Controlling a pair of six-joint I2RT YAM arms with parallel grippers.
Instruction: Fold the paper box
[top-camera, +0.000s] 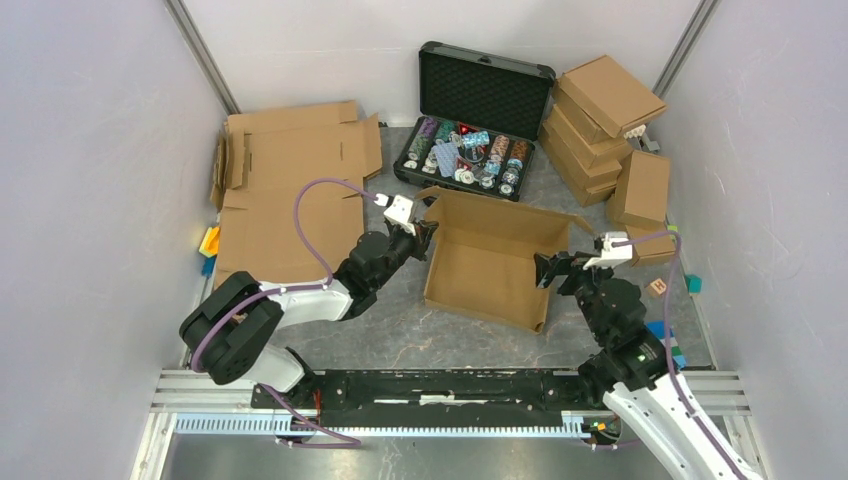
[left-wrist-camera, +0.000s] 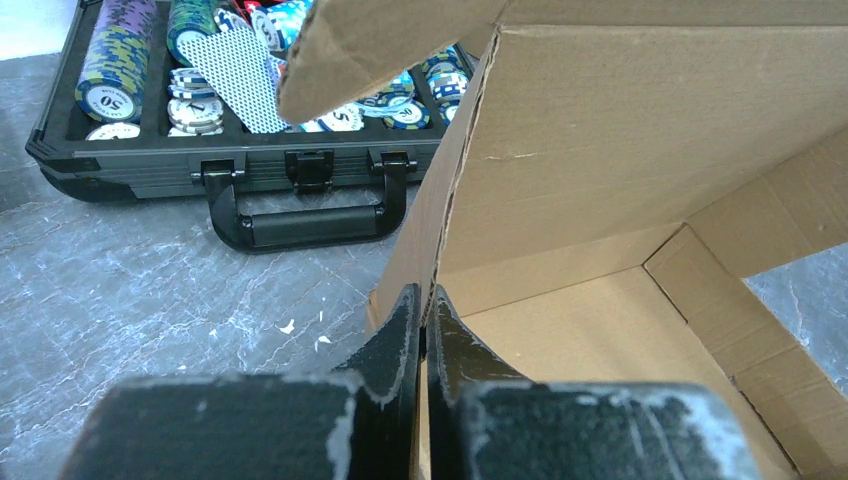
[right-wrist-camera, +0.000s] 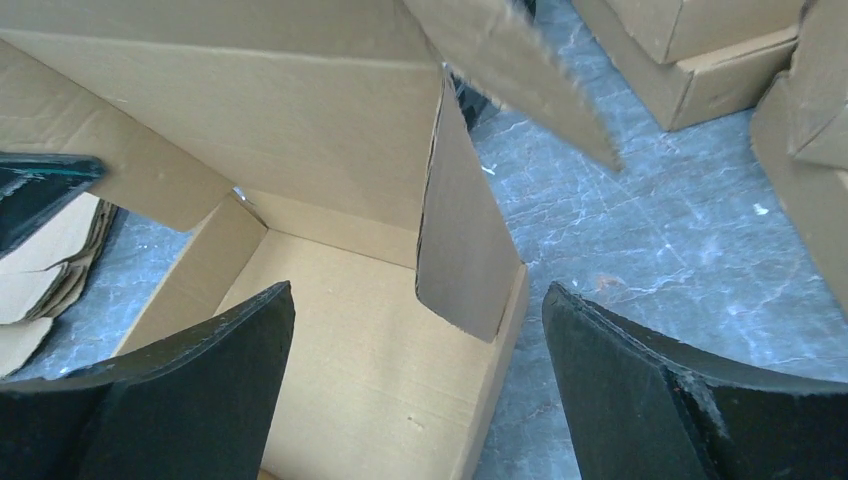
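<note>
Left gripper (left-wrist-camera: 424, 300) clamped on paper box (top-camera: 488, 265) left wall | right gripper (right-wrist-camera: 418, 292) wide, straddling right flap, not touching

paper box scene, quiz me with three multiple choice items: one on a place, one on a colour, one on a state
1. Where is the black chip case relative to the paper box?
A) behind it, on the far side
B) in front of it, on the near side
C) inside it
2. What colour is the paper box?
A) white
B) brown
C) blue
3. How do the right arm's jaws stand?
A) shut on the box
B) shut on a chip
C) open
Answers:
1 A: the top view shows the case beyond the box.
2 B: it is plain brown cardboard.
3 C: the right wrist view shows them wide apart, gripping nothing.
</note>
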